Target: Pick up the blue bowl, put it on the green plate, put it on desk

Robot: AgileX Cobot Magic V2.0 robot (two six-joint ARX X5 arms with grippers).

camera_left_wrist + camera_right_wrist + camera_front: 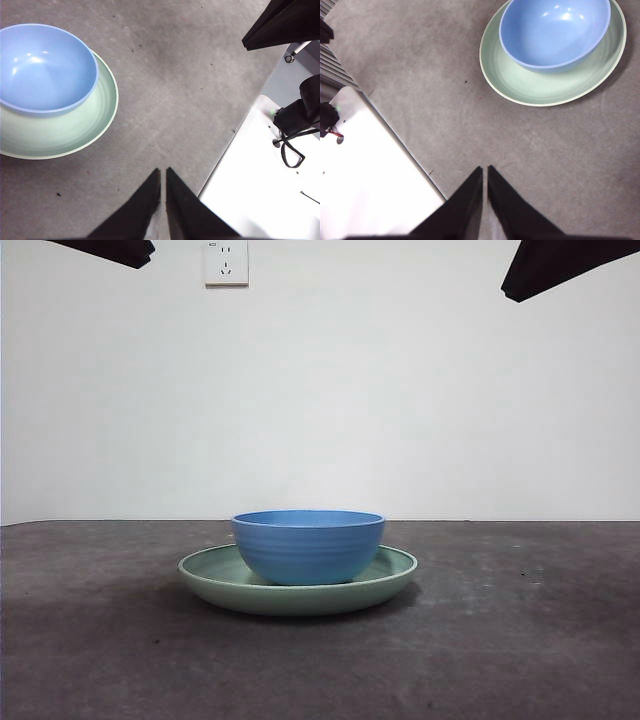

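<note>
The blue bowl [309,545] stands upright inside the green plate [395,578], and the plate rests on the dark grey desk [520,640] at its middle. The left wrist view shows the empty bowl [44,67] on the plate [65,130], well away from my left gripper [163,172], which is shut with nothing in it. The right wrist view shows the bowl [555,30] and plate [530,85] too, far from my right gripper [485,170], also shut and empty. Both arms wait high up, showing only as black tips [110,250] [570,265] at the front view's top corners.
A white wall with a socket [226,262] stands behind the desk. White boards [260,190] [365,185] lie off the desk's edges, one with a black cable and mount [295,120].
</note>
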